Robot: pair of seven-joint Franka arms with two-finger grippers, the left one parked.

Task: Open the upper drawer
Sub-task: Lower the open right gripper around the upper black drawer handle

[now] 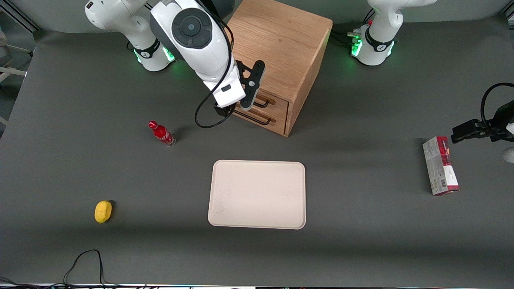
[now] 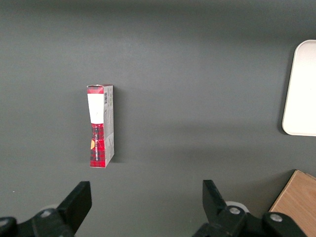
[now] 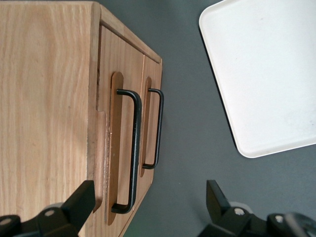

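The wooden cabinet (image 1: 277, 44) stands near the arm bases, its two drawer fronts facing the front camera at an angle. The upper drawer (image 1: 278, 105) (image 3: 123, 59) looks closed, and its thin black handle (image 1: 262, 103) (image 3: 135, 148) stands out from the front. The lower drawer (image 1: 277, 122) with an identical handle (image 3: 158, 128) sits beneath it. My gripper (image 1: 252, 85) (image 3: 148, 202) hangs open above the cabinet's front top edge. One finger is over the cabinet top, the other is out in front of the drawers. The upper handle lies between them, untouched.
A cream tray (image 1: 257, 194) (image 3: 266, 74) lies nearer the front camera than the cabinet. A red bottle (image 1: 162, 133) stands beside the cabinet toward the working arm's end, with a yellow lemon (image 1: 103, 211) nearer the camera. A red box (image 1: 440, 165) (image 2: 100, 126) lies toward the parked arm's end.
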